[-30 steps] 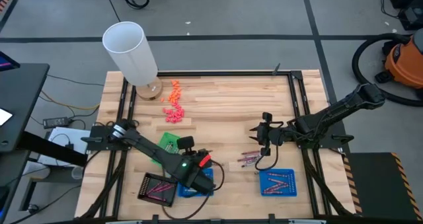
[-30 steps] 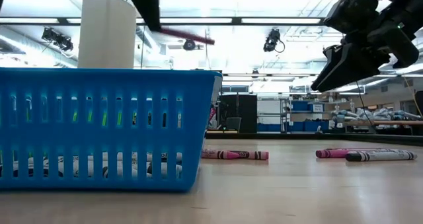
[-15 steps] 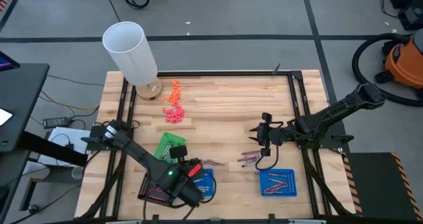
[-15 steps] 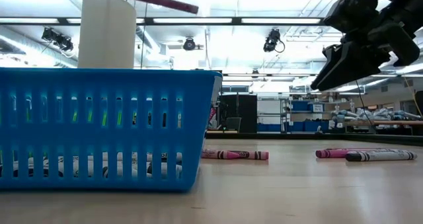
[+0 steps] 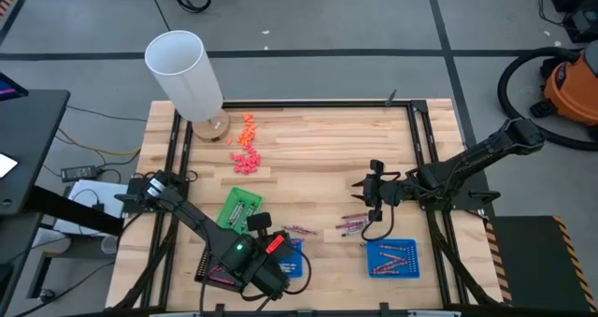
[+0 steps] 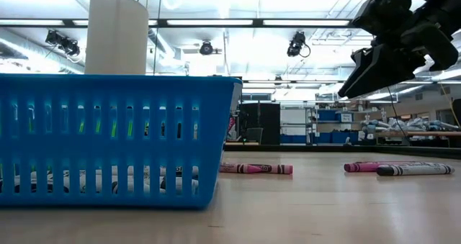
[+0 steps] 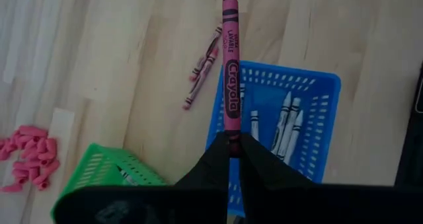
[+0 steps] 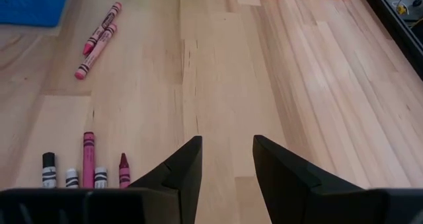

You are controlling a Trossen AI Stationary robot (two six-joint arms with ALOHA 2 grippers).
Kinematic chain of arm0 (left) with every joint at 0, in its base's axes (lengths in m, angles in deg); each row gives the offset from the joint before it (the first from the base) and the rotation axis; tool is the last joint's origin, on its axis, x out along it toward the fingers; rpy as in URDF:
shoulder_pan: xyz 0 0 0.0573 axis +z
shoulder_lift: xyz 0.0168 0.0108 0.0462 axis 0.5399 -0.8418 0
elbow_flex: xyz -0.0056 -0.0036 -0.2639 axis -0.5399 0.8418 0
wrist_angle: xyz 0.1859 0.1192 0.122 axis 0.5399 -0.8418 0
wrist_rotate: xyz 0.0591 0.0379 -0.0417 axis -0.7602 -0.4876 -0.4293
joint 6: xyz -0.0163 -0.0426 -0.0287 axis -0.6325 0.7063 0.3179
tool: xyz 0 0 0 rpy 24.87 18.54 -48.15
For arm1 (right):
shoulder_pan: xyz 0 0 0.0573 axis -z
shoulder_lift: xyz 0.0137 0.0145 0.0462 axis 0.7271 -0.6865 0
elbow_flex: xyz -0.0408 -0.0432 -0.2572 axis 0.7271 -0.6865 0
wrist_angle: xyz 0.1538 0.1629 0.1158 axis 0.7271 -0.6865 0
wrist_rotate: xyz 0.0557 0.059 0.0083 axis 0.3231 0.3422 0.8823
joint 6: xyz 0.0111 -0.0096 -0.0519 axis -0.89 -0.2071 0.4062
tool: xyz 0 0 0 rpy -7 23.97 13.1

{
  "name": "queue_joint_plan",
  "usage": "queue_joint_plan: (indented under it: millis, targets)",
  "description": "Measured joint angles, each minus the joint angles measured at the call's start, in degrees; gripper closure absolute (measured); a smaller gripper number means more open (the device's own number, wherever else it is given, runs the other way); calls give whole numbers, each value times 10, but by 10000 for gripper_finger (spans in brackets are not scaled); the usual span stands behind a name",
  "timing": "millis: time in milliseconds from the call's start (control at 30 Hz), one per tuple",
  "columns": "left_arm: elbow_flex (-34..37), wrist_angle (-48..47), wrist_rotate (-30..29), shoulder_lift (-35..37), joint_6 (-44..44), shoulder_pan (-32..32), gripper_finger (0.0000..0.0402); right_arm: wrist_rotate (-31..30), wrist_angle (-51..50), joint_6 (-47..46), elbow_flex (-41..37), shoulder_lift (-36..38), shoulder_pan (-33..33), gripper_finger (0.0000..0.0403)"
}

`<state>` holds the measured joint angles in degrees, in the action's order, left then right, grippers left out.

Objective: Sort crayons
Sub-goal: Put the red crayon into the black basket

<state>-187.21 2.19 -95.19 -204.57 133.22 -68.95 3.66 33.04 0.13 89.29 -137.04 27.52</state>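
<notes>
**Left gripper (image 7: 231, 141) pulled back with a crayon**

Moved toward the front edge of the desk (image 5: 318, 149) since a second ago, now up over the blue tray (image 7: 316, 92). Squeezed tight on a red crayon (image 7: 230, 65) that sticks straight out past the fingers. White crayons (image 7: 285, 121) inside that tray, loose crayons (image 7: 203, 72) on the wood just beside it. Right gripper (image 8: 225, 159) not moved, fingers apart, holding nothing, up above a row of crayons (image 8: 88, 161).

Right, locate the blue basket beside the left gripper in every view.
High view: blue basket at bottom centre, partly under the left arm.
Low view: fills the left side.
Left wrist view: right of centre.
Right wrist view: top-left corner only.
Shared landmark: the loose pink crayons lying beside it.
</notes>
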Motion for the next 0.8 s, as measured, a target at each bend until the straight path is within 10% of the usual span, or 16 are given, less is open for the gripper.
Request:
queue_joint_plan:
  millis: [433, 800]
  targets:
    - [0, 24, -6, -2, -28, 4, 390, 1, 0, 1, 0, 0, 0, 258]
    - [86, 338, -28, -12, -288, 59, 388, 5, -1, 0, 0, 0, 0, 258]
